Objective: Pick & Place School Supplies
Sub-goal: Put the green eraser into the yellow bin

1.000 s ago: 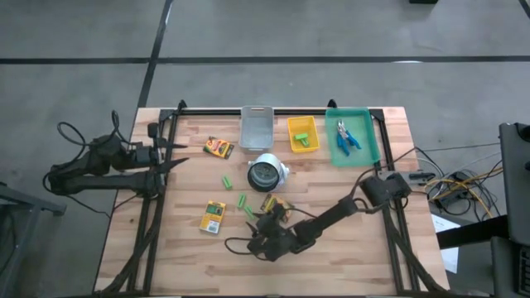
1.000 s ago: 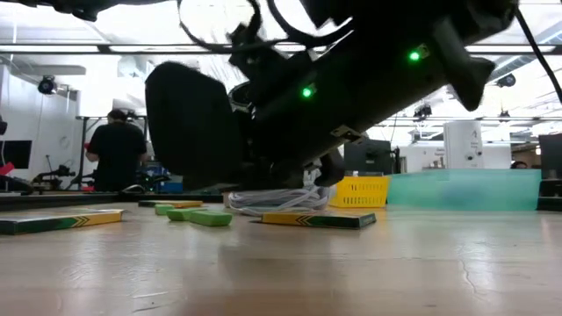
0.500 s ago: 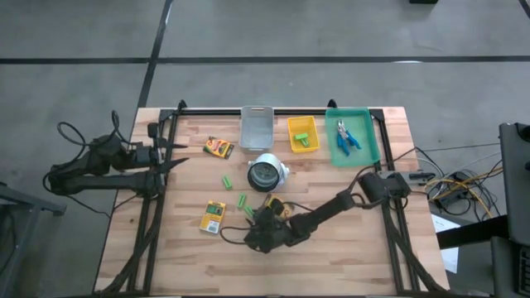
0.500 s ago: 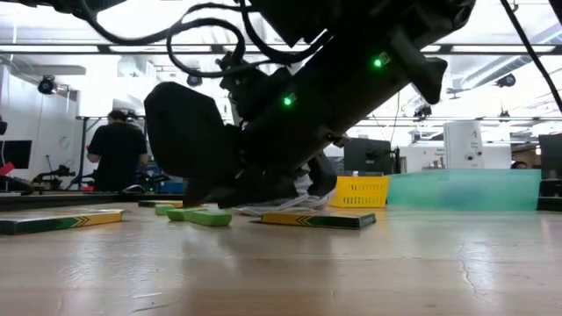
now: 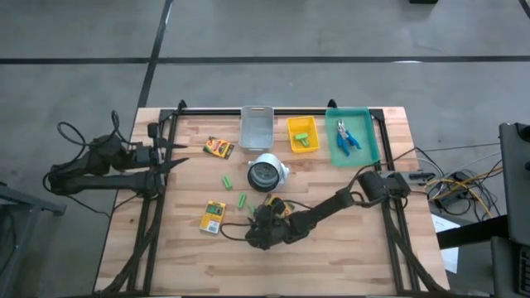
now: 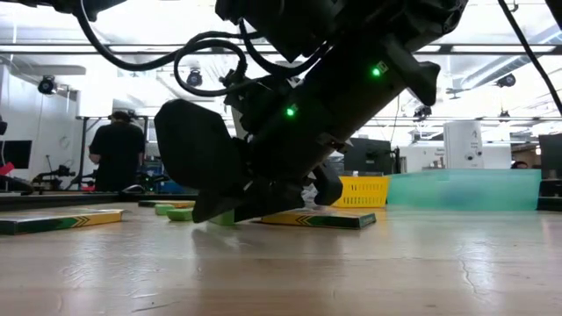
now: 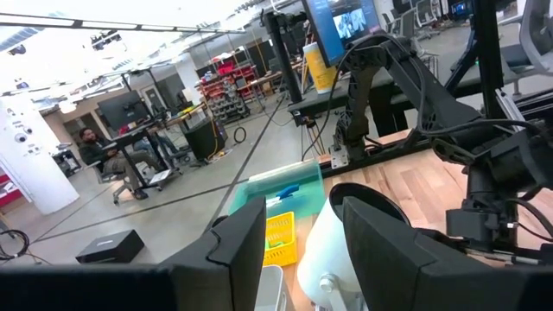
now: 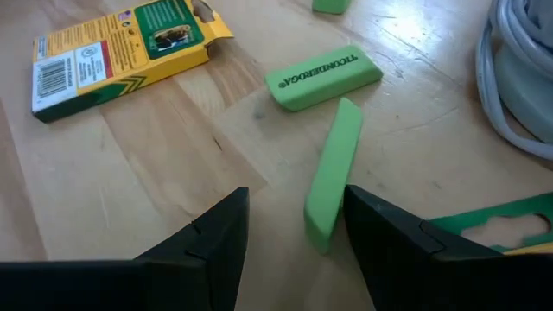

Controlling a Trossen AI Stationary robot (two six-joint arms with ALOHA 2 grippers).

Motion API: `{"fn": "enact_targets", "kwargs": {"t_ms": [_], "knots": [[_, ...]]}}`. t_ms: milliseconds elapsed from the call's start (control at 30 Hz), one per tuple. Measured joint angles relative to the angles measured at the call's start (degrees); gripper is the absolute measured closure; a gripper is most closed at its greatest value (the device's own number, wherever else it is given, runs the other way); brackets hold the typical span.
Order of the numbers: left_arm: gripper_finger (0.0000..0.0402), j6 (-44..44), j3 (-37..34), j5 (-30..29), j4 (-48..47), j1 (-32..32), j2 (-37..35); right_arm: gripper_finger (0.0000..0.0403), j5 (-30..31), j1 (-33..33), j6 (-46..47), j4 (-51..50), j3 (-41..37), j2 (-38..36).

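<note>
Green eraser [image 8: 331, 175] lies on the bench [image 5: 348, 257] between the right gripper's [image 8: 294, 226] spread fingers. Left gripper [image 5: 172, 155] waits, apart, at the far left.

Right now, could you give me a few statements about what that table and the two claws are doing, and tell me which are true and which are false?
1. The right claw is low over the table with a green stick-like piece between its open fingers. True.
2. The left claw is holding a crayon box. False: it waits at the table's left edge, open, holding nothing.
3. The blue-handled scissors lie in the green tray. True.
4. The yellow bin is empty. False: a green piece lies in it.
5. A crayon box lies on the wood beyond the right claw. True.
</note>
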Motion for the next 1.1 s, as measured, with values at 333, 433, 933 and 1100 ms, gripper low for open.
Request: {"fn": "enact_targets", "kwargs": {"t_ms": [333,433,933,1100], "knots": [[0.0241,0.0,0.0,0.0,0.0,0.0,0.0,0.0255,0.1,-0.1,-0.2,-0.2,0.0,0.1],[0.0241,0.0,0.0,0.0,0.0,0.0,0.0,0.0278,0.1,-0.1,-0.7,-0.2,0.0,0.1],[0.0241,0.0,0.0,0.0,0.0,0.0,0.0,0.0375,-0.1,0.0,-2.8,-0.2,0.0,0.1],[0.0241,0.0,0.0,0.0,0.0,0.0,0.0,0.0370,-0.1,0.0,-2.8,-0.2,0.0,0.1]]}}
